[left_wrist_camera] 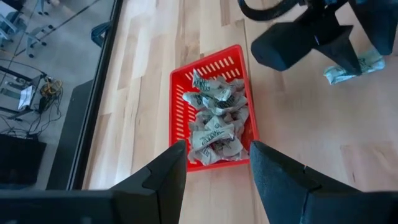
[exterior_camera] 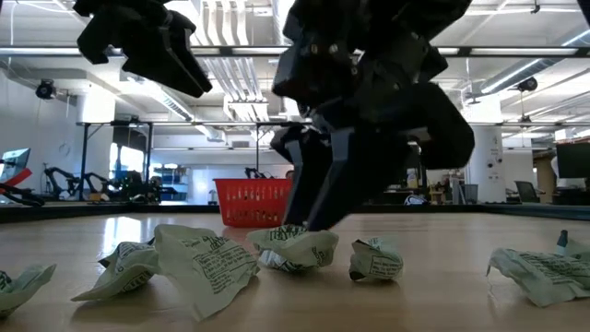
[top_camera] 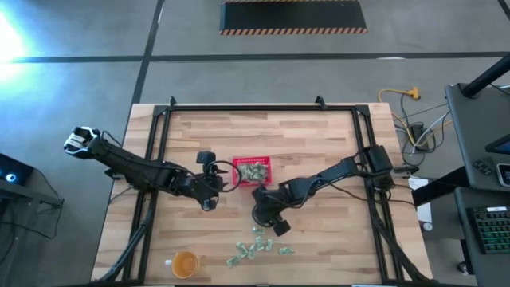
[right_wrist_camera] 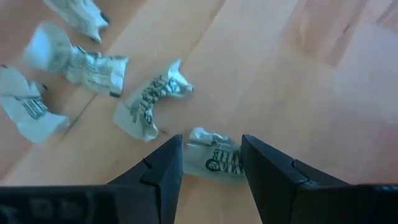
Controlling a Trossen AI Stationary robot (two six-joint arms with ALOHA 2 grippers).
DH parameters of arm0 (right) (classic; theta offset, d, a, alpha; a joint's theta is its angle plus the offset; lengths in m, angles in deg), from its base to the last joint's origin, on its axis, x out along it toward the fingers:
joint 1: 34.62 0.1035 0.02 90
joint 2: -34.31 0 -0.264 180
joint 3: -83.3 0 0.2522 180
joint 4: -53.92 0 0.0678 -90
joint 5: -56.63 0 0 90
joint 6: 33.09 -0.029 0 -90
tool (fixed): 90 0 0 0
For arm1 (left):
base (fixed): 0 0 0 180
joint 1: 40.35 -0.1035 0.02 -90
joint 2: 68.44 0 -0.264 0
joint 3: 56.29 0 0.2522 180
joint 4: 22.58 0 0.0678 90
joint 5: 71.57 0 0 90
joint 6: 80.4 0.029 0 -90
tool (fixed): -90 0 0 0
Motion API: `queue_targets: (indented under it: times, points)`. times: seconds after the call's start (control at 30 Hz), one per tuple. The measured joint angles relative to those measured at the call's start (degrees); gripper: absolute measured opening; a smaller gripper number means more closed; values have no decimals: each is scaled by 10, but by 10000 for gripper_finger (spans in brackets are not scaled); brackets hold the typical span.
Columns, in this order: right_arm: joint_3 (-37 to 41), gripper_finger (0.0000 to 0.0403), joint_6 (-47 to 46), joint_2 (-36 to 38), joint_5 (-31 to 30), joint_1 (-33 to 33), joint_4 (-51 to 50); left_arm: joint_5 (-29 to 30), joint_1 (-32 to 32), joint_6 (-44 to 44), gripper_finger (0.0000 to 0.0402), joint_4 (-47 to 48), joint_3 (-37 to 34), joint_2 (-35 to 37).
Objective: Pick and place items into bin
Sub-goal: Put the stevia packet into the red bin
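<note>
The red basket (top_camera: 236, 171) stands mid-table and holds several pale green and white packets (left_wrist_camera: 214, 118). More packets lie loose on the wood near the near edge (top_camera: 255, 243). My right gripper (top_camera: 271, 222) is low over the farthest of these. It is open, with a finger on each side of one crumpled packet (right_wrist_camera: 214, 158), which rests flat on the table. My left gripper (top_camera: 209, 199) is open too and hangs just left of the basket (left_wrist_camera: 180, 106), holding nothing. My right gripper comes from above, pointing down, with its fingers (right_wrist_camera: 165, 165) on either side of one loose packet (right_wrist_camera: 217, 155) lying on the wood. Whether the fingers touch it, I cannot tell.
A round orange cup (top_camera: 185, 264) stands near the table's near edge, left of the loose packets. Other packets (right_wrist_camera: 149, 102) lie close beside the one between my right fingers. A black frame (top_camera: 255, 108) runs along the table's far and side edges.
</note>
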Motion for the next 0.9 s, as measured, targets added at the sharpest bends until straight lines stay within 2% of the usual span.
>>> queue_targets:
  times: [0.13, 0.3, 0.47, 0.8, 0.9]
  points:
    - [-3, 150, -2, -3, -4, -2, -1, 0, 0, 0, 160, 0, 0, 0]
    - [-2, 143, -3, 0, -53, -1, -24, 0, 0, 0, 160, -1, 0, 0]
    - [-2, 125, -5, 1, -72, -1, -31, 0, 0, 0, 160, -2, 0, 0]
    - [-2, 23, -3, 1, -78, -1, -32, 0, -1, 0, 160, -2, 0, 0]
    - [-3, 11, -3, 2, -79, -2, -34, 0, -1, 0, 160, -2, 0, 0]
